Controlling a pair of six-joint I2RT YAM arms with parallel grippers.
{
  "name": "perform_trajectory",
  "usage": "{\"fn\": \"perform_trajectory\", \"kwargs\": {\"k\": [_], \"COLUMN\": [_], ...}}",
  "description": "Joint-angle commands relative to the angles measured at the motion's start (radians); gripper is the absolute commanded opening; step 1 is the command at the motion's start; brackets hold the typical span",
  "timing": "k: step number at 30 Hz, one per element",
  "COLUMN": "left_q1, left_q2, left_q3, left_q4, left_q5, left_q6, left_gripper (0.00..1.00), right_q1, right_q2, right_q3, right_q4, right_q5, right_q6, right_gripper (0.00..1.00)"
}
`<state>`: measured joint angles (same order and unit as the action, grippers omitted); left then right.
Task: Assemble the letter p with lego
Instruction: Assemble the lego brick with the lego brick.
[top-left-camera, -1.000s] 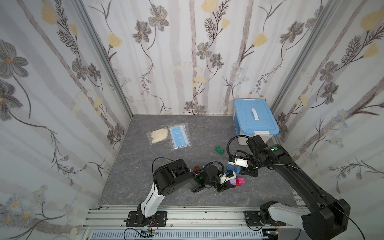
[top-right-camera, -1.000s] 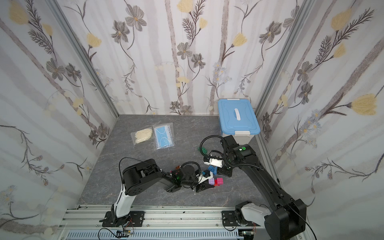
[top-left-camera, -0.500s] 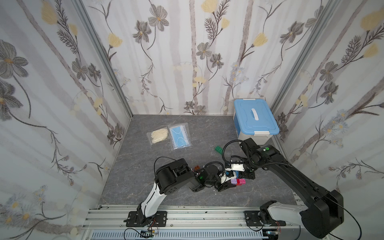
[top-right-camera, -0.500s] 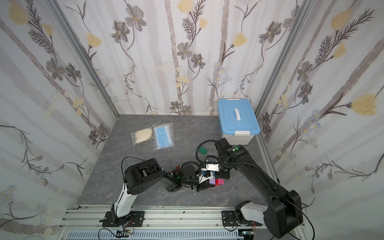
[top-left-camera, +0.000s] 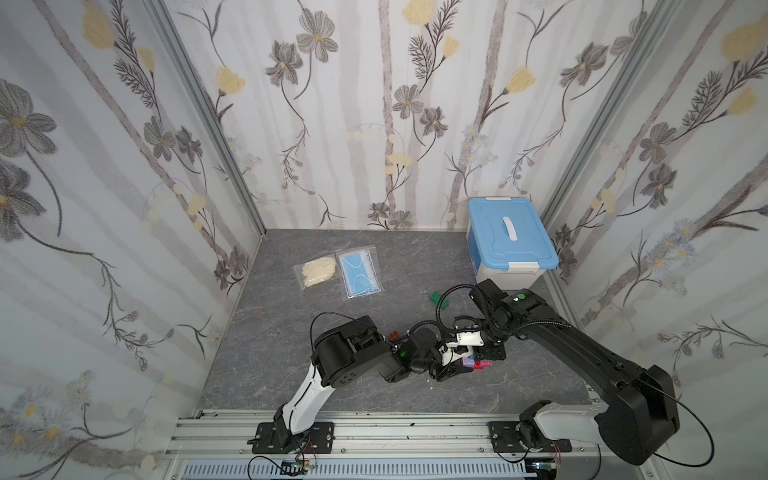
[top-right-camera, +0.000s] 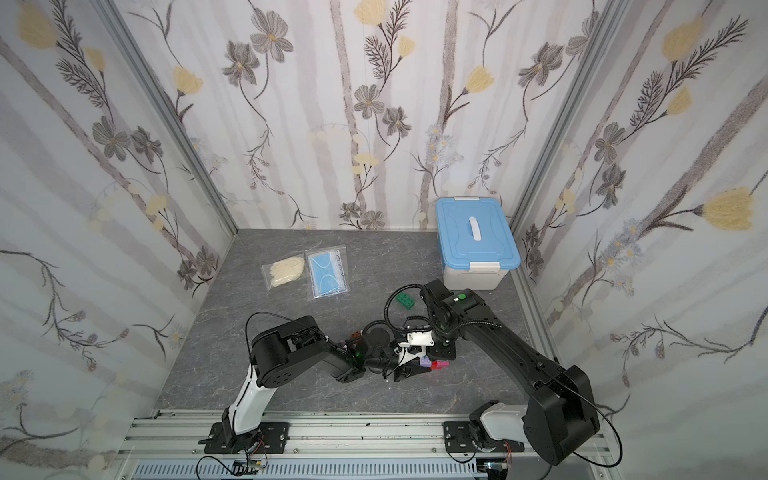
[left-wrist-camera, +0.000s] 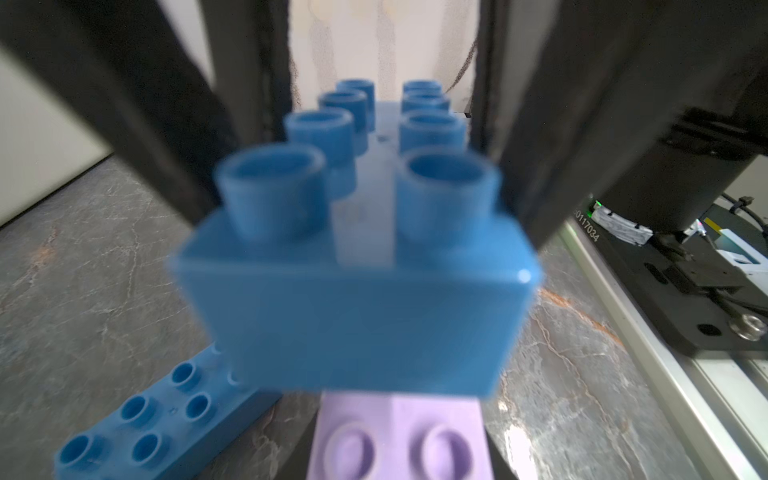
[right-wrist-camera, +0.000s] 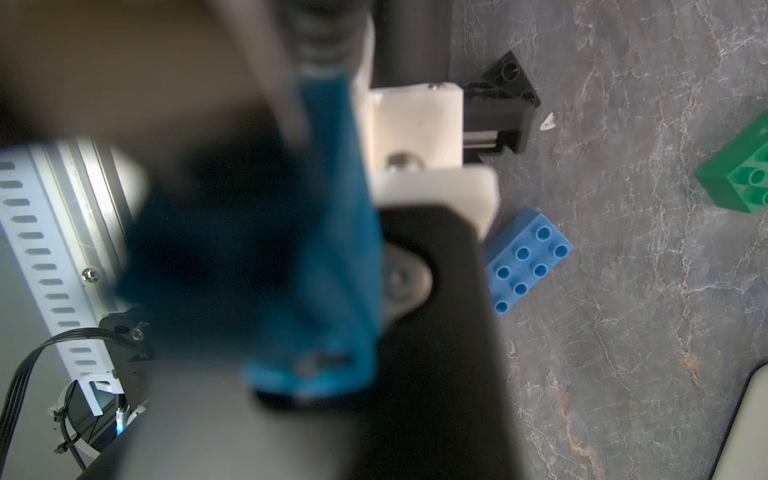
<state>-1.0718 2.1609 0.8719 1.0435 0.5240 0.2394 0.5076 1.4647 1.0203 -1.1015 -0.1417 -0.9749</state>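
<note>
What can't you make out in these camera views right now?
Lego cluster, both top views: both arms cover it; only lavender, red and pink slivers show.
Held blue brick, right wrist view: too close, blurred; whether the right jaws touch it is unclear.
Green brick, right wrist view: cut off by the edge.
Lavender brick, left wrist view: partly under that blue brick, cut by the edge.

A blue brick (left-wrist-camera: 357, 291), lavender brick (left-wrist-camera: 399, 440), green brick (top-right-camera: 404, 301) (walls (top-left-camera: 374, 124) floral-patterned), grey marbled table (top-left-camera: 291, 332).

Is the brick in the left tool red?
No, the brick clamped in the left tool is lavender, with two rows of studs.
</note>
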Motion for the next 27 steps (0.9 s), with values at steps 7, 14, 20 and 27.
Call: {"fn": "perform_trajectory", "kwargs": {"k": [7,14,20,27], "left_q1": [0.000,0.001,0.002,0.003], "left_q2": [0.017,0.026,0.036,0.037], "left_q3": [0.012,0.018,0.025,0.028], "left_q4": [-0.159,-0.163,-0.170,-0.179], "left_q5": [-0.032,-0.028,-0.027,-0.026], "left_q6": [0.005,0.003,0.001,0.002], "left_gripper": [0.20,0.20,0.19,0.19], "right_q1": [0.022,0.026,0.032,0.036], "right_q2": [0.054,0.079,0.088,0.112], "right_q3": [0.001,-0.001,-0.020,-0.034], "right_q4": [0.040,0.054,0.073,0.094], "right_q5": [-0.054,-0.092,-0.110,-0.108], "right_q6": [-0.019,-0.025,-0.025,-0.018], "right_gripper": [0.00,0.00,0.00,0.00]}}
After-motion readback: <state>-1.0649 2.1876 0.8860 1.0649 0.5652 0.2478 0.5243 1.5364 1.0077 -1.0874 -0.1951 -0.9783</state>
